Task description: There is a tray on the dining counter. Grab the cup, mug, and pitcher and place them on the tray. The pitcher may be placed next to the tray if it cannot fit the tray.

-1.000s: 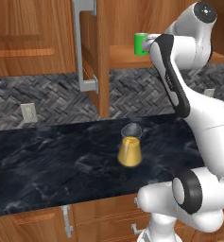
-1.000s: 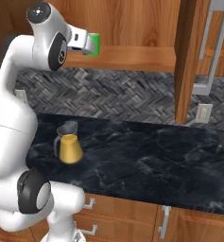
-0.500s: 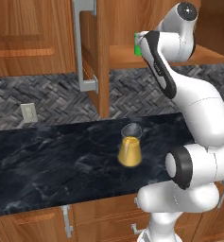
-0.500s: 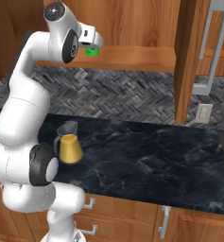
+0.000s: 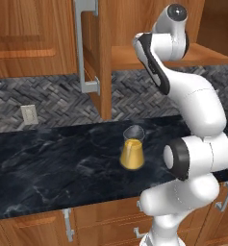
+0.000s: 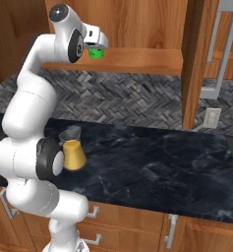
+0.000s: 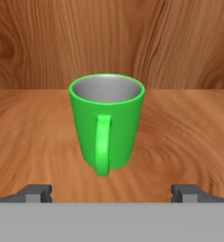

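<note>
Claw [image 7: 111,191] is sitting released; I'm lining it up with the mug [image 7: 107,122] dead ahead on the shelf [image 7: 179,137]. Pitcher [image 5: 133,150] is waiting below, probably nothing trayed yet.

warm wooden wall cabinets [image 5: 33,38] hang above a grey herringbone tile backsplash [image 6: 137,101], one door [image 5: 94,53] swung open with a long metal handle [image 5: 84,48]. a white wall outlet [image 5: 28,114] sits on the tiles. below, a black veined countertop [image 6: 157,162] runs over wooden drawer fronts [image 5: 33,230] with silver pulls.
</note>
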